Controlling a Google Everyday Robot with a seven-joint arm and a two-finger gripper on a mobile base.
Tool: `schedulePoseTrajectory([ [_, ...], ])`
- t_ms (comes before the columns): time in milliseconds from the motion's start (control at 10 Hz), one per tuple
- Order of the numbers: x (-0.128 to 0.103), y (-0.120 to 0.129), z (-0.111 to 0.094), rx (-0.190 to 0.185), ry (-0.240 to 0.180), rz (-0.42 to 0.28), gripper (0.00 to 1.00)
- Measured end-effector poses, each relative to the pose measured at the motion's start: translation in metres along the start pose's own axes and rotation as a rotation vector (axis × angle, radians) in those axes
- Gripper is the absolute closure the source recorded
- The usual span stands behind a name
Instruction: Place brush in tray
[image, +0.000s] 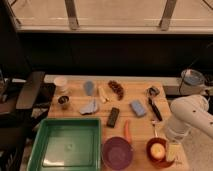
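Observation:
The brush (156, 109) lies on the wooden table (142, 125) at the right, its black handle pointing toward me and its small greyish head (152, 92) at the far end. The green tray (65, 122) sits at the front left, with nothing in it that I can make out. My white arm (189, 116) comes in from the right. Its gripper (171, 147) hangs low at the table's front right corner, beside a red bowl (156, 150). It is a short way in front of and to the right of the brush, not touching it.
A purple bowl (117, 152), an orange carrot (127, 131), a flat black block (113, 116) and a blue sponge (137, 107) lie between brush and tray. A blue cloth (90, 107), a white cup (61, 82) and a dark cup (64, 101) sit at the left. A metal bowl (192, 77) stands far right.

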Motion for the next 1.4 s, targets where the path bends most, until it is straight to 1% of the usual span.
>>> schedulePoseTrajectory([
  [800, 0.000, 0.000, 0.000, 0.000, 0.000, 0.000, 0.20],
  [900, 0.001, 0.000, -0.001, 0.003, 0.006, 0.002, 0.20],
  [1000, 0.001, 0.000, -0.004, 0.014, 0.018, 0.015, 0.20],
  [1100, -0.004, -0.005, -0.013, 0.056, 0.023, 0.032, 0.20],
  [1200, -0.013, -0.011, -0.026, 0.092, 0.031, 0.048, 0.20],
  [1300, -0.027, -0.022, -0.044, 0.129, 0.035, 0.069, 0.20],
  [1400, -0.040, -0.037, -0.061, 0.161, 0.025, 0.100, 0.20],
])
